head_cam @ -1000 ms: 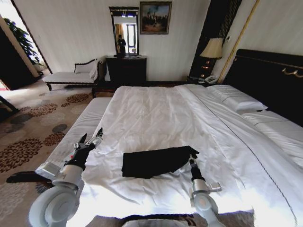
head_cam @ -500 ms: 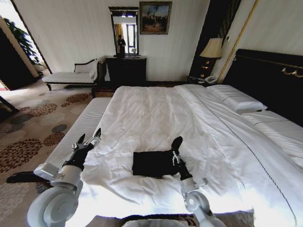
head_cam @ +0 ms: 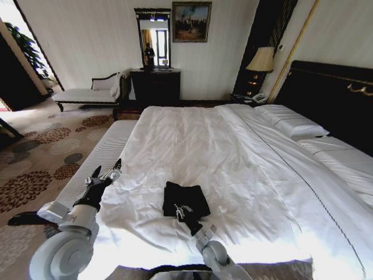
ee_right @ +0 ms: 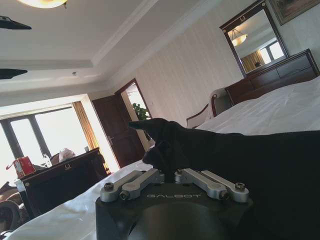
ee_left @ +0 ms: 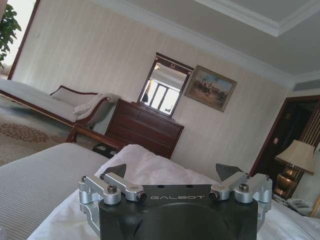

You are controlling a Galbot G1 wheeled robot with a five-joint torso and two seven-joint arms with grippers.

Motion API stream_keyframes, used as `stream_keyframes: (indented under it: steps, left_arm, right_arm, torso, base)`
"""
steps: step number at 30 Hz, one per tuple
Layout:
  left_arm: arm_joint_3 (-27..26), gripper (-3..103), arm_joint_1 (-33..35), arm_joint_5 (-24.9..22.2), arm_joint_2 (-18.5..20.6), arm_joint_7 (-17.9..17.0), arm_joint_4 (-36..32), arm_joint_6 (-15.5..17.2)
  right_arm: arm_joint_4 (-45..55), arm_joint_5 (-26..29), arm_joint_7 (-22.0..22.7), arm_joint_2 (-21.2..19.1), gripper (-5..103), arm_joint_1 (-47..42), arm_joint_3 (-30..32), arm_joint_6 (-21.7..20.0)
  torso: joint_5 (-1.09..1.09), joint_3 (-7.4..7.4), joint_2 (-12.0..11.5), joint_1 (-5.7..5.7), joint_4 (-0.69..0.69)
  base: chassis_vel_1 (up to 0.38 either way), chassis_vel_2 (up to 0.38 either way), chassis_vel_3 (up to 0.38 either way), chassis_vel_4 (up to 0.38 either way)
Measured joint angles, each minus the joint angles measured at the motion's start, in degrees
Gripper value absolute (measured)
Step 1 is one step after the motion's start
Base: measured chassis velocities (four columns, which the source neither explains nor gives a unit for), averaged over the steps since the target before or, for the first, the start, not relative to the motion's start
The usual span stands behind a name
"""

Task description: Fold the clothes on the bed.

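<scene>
The clothes (head_cam: pixel 186 198), a black shirt, lie as a small folded bundle near the front edge of the white bed (head_cam: pixel 204 134). My right gripper (head_cam: pixel 182 211) rests on the bundle's near side. In the right wrist view that gripper (ee_right: pixel 167 174) is shut on the black fabric (ee_right: pixel 210 145), which bunches up over its fingers. My left gripper (head_cam: pixel 104 175) hovers open at the bed's left edge, apart from the clothes. In the left wrist view its fingers (ee_left: pixel 115 170) are spread wide with nothing between them, pointing across the bed (ee_left: pixel 145 160).
White pillows (head_cam: pixel 291 123) and a dark headboard (head_cam: pixel 332 96) are on the right. A lamp (head_cam: pixel 261 60), dark dresser (head_cam: pixel 155 86) and chaise bench (head_cam: pixel 87 93) stand along the far wall. A grey striped pad (head_cam: pixel 96 160) and patterned carpet (head_cam: pixel 41 163) lie left of the bed.
My right gripper has carried the shirt's right side leftward over the rest, turning the wide spread into a narrow bundle. The left gripper has barely moved.
</scene>
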Motion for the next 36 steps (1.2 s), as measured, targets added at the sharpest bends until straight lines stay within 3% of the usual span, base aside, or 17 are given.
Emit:
stream_keyframes:
  steps: [12,18,20,23,24,25,29,32,35,36]
  left_arm:
    - [0.48,100,0.01,0.27,-0.05,-0.08,0.00,-0.07]
    - [0.04,100,0.19,0.04,0.32,-0.24,0.00,-0.09]
    - [-0.24,100,0.43,-0.12,0.38,-0.57,0.00,-0.09]
    - [-0.30,100,0.61,-0.13,0.33,-0.68,0.00,-0.09]
    - [-0.36,100,0.75,-0.13,0.31,-0.73,0.00,-0.09]
    - [-0.36,100,0.75,-0.13,0.31,-0.73,0.00,-0.09]
    - [-0.66,100,1.19,-0.14,0.33,-0.87,0.00,-0.07]
    - [-1.12,100,1.56,-0.37,0.48,-0.99,0.00,0.11]
    - [-2.08,100,1.99,-1.01,0.80,-1.33,0.00,0.40]
    - [-2.08,100,1.99,-1.01,0.80,-1.33,0.00,0.40]
  right_arm:
    - [-2.31,-0.29,3.00,2.15,-1,2.51,-0.16,-0.10]
    - [2.60,-1.37,2.07,1.08,24,-0.68,-1.55,1.45]
    - [7.87,1.13,-2.71,-0.84,40,-2.92,-1.11,3.14]
    - [8.67,5.33,-2.91,-1.08,46,-2.54,0.26,2.18]
    - [8.68,8.77,-1.12,-1.05,51,-1.59,0.91,0.58]
    - [8.68,8.77,-1.12,-1.05,51,-1.59,0.91,0.58]
    - [6.36,18.35,6.60,-0.65,74,3.53,1.31,-3.90]
    - [4.83,22.38,9.73,-0.56,80,6.82,0.62,-6.45]
    - [3.89,27.18,14.55,-0.77,95,10.59,-0.32,-11.22]
    - [3.89,27.18,14.55,-0.77,95,10.59,-0.32,-11.22]
  torso:
    - [0.00,0.00,0.00,0.00,0.01]
    - [0.00,0.00,0.00,0.00,0.00]
    - [0.02,-0.01,0.00,-0.01,0.00]
    - [0.01,-0.01,0.00,-0.01,-0.01]
    - [0.01,-0.01,0.00,-0.01,0.00]
    - [0.01,-0.01,0.00,-0.01,0.00]
    - [0.01,0.00,0.00,-0.01,0.01]
    - [0.01,0.00,-0.01,-0.01,0.00]
    - [0.01,0.00,-0.01,-0.01,0.02]
    - [0.01,0.00,-0.01,-0.01,0.02]
  base:
    - [0.000,0.000,0.000,0.000]
    - [0.000,0.000,0.000,0.000]
    - [0.000,0.000,0.000,0.000]
    - [0.000,0.000,0.000,0.000]
    - [0.000,0.000,0.000,0.000]
    - [0.000,0.000,0.000,0.000]
    - [0.000,0.000,0.000,0.000]
    - [0.000,0.000,0.000,0.000]
    - [0.000,0.000,0.000,0.000]
    - [0.000,0.000,0.000,0.000]
